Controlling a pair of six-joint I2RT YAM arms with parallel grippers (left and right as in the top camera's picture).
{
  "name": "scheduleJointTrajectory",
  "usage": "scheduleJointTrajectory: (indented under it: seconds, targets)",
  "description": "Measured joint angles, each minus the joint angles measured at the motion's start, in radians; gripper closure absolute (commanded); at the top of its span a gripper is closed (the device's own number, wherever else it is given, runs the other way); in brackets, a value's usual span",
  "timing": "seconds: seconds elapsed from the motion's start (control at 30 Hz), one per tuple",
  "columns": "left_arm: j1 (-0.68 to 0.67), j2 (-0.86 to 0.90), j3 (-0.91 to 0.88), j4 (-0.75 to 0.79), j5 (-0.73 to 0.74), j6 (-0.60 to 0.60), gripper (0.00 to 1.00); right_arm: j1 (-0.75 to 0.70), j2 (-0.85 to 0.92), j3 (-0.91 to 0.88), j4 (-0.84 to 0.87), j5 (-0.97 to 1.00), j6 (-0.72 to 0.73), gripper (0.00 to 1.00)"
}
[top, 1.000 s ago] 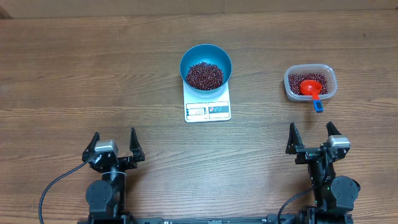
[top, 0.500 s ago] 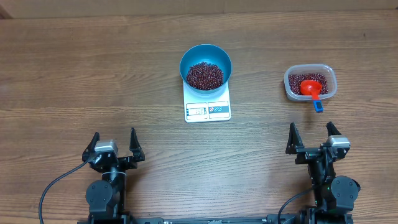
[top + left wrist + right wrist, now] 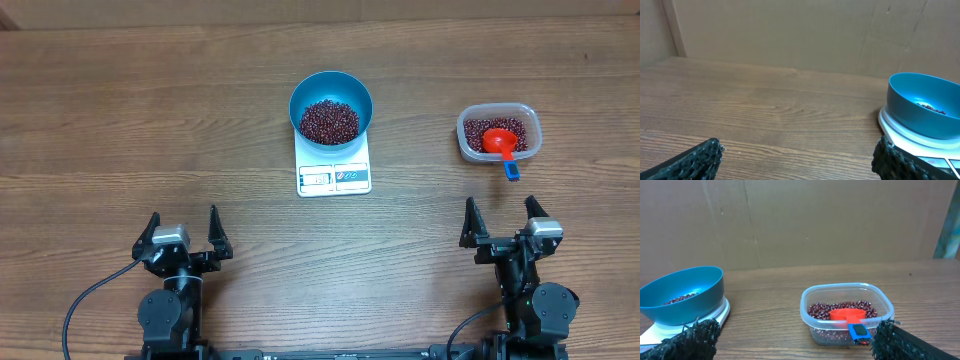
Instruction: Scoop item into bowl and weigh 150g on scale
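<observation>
On the scale (image 3: 334,177), the blue bowl (image 3: 303,95) sits squarely over the platform, covering all but the display strip on the side nearer you. A good pile of beans (image 3: 330,121) lies in its bottom. The digits are too small to read from above, so treat the weight as unknown and check it before you move anything.

Well to the right of the scale stands the clear tub (image 3: 463,130) with more beans in it. The red scoop (image 3: 497,140) rests in them, and its blue handle tip (image 3: 511,171) pokes over the tub rim on the side nearer you.

Both hands are parked well short of the scale, at your edge of the desk (image 3: 120,120). The left hand (image 3: 183,218) is off to the scale's left and the right hand (image 3: 499,208) off to its right. Each has its fingers spread wide and holds nothing.

If the reading is short, use the right hand, which is far closer to the tub. Come down on the handle tip, not the red cup, and close fully before lifting. Take small loads and keep the scoop level on the way to the scale. Tip slowly over the middle of the bowl without touching its rim, since any press will upset the reading. Let the number settle between pours.
</observation>
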Motion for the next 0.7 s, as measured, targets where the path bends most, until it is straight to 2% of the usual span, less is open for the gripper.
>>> scheduleJointTrajectory:
  seconds: [0.7]
  targets:
    - [0.0,0.0,0.0,0.0,0.0,0.0,0.0,0.0,0.0,0.0,0.0,0.0,0.001,0.0]
